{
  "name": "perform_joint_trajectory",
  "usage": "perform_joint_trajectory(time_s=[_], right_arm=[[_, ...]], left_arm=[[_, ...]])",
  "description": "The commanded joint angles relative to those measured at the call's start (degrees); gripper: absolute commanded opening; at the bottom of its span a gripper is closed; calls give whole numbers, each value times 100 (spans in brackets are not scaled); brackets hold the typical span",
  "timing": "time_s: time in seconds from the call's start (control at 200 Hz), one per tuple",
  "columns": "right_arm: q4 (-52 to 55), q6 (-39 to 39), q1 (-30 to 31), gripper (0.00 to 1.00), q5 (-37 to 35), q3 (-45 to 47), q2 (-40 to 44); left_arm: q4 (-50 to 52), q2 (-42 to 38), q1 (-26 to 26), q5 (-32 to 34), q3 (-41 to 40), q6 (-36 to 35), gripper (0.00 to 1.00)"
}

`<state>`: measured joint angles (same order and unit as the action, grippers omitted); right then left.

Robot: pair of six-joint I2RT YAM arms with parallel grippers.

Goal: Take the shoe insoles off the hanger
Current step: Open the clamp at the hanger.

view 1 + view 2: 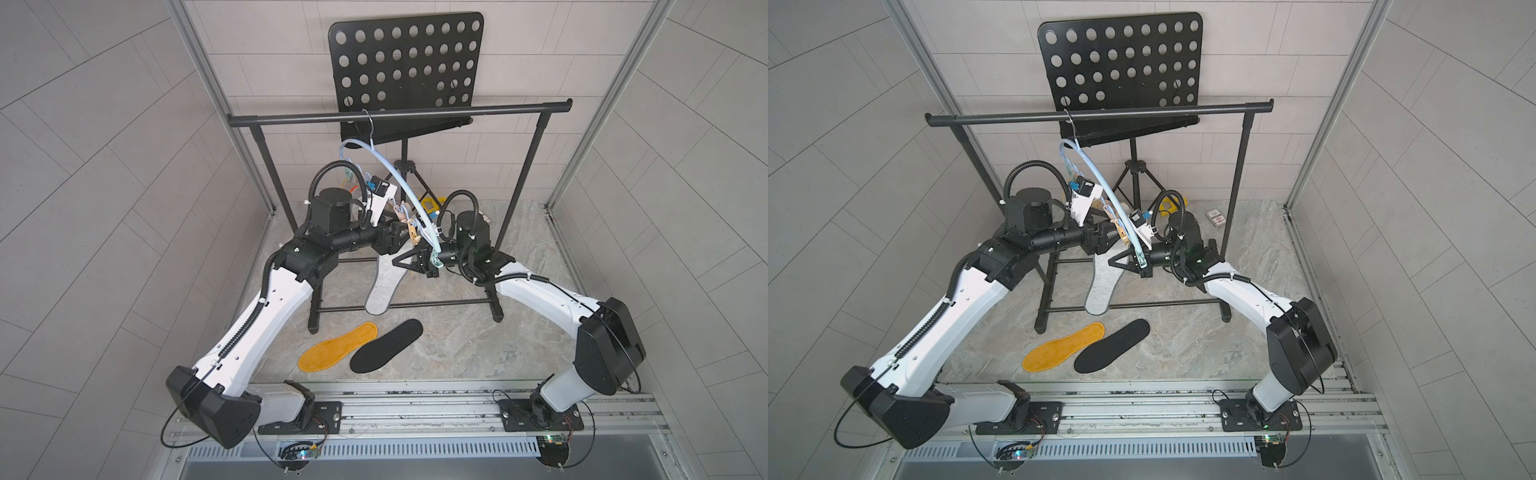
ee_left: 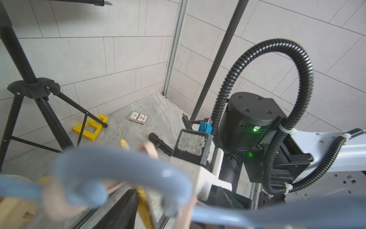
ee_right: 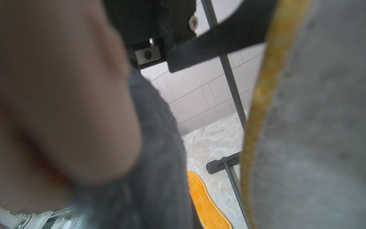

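One pale grey insole (image 1: 381, 286) hangs from the clips of the blue hanger (image 2: 118, 164). Its long axis runs from the clips down toward the front edge of the desk (image 1: 457, 340), and its lower end reaches the bottom rail of the black clothes rack (image 1: 399, 113) that carries the hanger's hook. The right wrist view shows at least two more insoles hanging close together, one dark and fuzzy and one grey with a yellow rim, but both are too blurred to place. A yellow insole (image 1: 338, 347) and a black insole (image 1: 386, 345) lie side by side near the front edge of the desk, already off the hanger.

Both grippers meet at the clipped upper end of the grey insole. The right gripper (image 1: 395, 262) comes in from the right with its jaws together, its tip lying across the top of the insole in both top views. Whether it pinches the insole, a clip or nothing is not clear. The left gripper (image 1: 403, 240) comes in from the left, just beside the peach clips, and I cannot tell how its jaws stand.

The next pull probably has to follow the insole's length, downward and away from the clip. Neither arm is clearly the nearer.

Behind the rack stands a black perforated music stand (image 1: 407, 62).
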<state>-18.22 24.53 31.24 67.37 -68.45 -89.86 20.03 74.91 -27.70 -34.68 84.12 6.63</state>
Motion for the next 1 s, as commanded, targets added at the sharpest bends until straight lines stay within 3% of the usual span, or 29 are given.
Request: perform_joint_trajectory(time_s=[0.0, 0.205, 0.34, 0.46, 0.585, 0.766, 0.996], right_arm=[[29, -107, 48, 9, 109, 51, 202], [55, -107, 48, 8, 119, 66, 229], [64, -106, 51, 8, 110, 68, 239], [137, -120, 57, 8, 92, 65, 258], [339, -217, 55, 8, 77, 67, 307], [1670, -1134, 48, 8, -328, 107, 509], [3667, -2137, -13, 7, -1714, 693, 1138]], left_arm=[[-175, -57, 25, -65, 168, 22, 66], [-223, -142, 21, -143, 146, 48, 61], [-236, -144, 24, -202, 131, 97, 51], [-207, -171, 20, -97, 105, 116, 34], [-179, -229, 20, 17, 76, 119, 29], [-115, -284, 21, 233, 79, 119, 27], [30, -328, 24, 411, 105, 57, 26]])
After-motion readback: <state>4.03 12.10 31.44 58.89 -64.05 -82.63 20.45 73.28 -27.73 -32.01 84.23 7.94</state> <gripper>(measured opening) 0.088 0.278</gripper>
